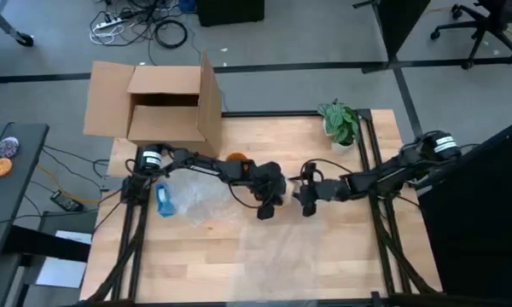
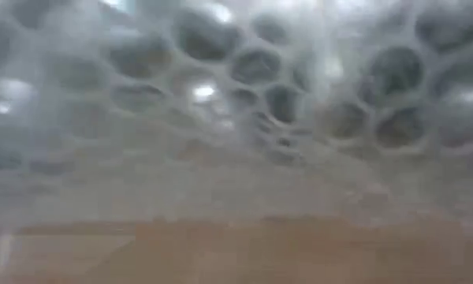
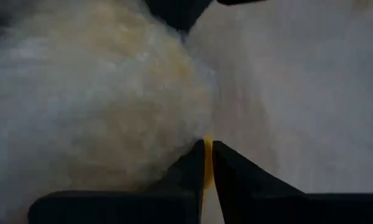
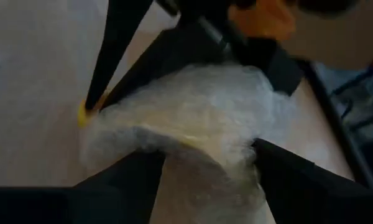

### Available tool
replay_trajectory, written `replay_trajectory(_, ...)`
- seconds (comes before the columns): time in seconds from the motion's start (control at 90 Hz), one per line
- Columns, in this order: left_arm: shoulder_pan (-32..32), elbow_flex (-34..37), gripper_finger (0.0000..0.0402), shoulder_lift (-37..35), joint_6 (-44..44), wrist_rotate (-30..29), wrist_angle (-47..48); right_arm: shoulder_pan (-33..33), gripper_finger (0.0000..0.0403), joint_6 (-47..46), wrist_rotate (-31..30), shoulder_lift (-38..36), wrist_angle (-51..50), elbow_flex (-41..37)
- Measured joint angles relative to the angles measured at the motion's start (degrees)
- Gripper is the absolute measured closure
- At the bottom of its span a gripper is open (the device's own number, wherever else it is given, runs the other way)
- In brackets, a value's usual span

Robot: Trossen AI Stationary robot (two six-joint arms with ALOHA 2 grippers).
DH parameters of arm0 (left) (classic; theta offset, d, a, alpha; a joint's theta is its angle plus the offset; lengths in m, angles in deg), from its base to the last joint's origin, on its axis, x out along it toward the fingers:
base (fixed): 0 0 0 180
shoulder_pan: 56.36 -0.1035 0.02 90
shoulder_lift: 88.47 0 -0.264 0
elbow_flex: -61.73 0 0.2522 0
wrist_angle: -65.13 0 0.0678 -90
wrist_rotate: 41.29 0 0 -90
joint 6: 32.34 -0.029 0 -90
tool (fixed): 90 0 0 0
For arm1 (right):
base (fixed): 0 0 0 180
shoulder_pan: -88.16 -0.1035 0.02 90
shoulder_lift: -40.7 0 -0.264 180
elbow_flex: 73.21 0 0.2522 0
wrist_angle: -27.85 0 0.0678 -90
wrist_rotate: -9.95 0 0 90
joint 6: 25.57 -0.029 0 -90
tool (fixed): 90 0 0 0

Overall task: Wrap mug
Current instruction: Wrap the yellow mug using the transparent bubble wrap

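Bubble wrap [image 2: 236, 95] is pressing right up against the low camera, its air cells filling that view above the wooden table [image 1: 324, 256].

Near the table's middle, the left gripper [image 3: 208, 163] is pinching its fingers together on a yellow bit at the edge of the wrapped bundle [image 4: 186, 118], while the right gripper [image 4: 205, 162] is standing with fingers spread apart around that bundle's end. I cannot tell whether the mug is sitting inside. Behind, a cardboard box [image 1: 158, 107] and a potted plant [image 1: 340, 122] are standing.

Even overhead light w/ soft shadows; low view blurred by bubble wrap [image 2: 244, 87] (glare spots), wrist views out of focus.
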Motion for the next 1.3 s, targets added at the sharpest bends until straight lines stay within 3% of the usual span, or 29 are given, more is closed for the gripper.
replay_trajectory(0.156,0.0,-0.1,0.0383,-0.1,-0.7,-1.7,4.3,1.1,0.0259,5.7,-1.5,7.5,11.3,0.1)
replay_trajectory(0.344,0.2,-0.2,0.0383,-2.9,-0.6,-2.7,12.9,1.0,0.0377,7.4,-5.9,10.9,16.3,0.3)
replay_trajectory(0.489,1.5,0.3,0.0383,-9.7,1.4,-7.3,25.6,0.7,0.0390,4.8,-13.0,11.1,16.0,0.0)
replay_trajectory(0.6,4.3,0.2,0.0383,-15.8,4.6,-14.9,26.5,0.1,0.0398,2.2,-17.8,11.2,16.6,-0.1)
replay_trajectory(0.711,8.5,2.0,0.0383,-17.8,7.1,-21.6,15.1,-0.5,0.0400,-1.7,-20.2,11.3,16.9,-0.2)
replay_trajectory(0.9,14.3,8.7,0.0383,-13.2,9.1,-17.7,-6.3,-2.5,0.0401,-2.3,-25.6,11.3,19.6,-1.3)
replay_trajectory(1.122,15.4,13.5,0.0383,-7.1,20.2,-19.8,-7.1,-5.1,0.0402,-2.3,-27.0,10.9,31.5,-5.9)
replay_trajectory(1.3,16.4,18.0,0.0383,-6.7,26.7,-20.2,-8.8,-7.8,0.0402,-2.0,-27.3,10.3,44.1,-11.0)
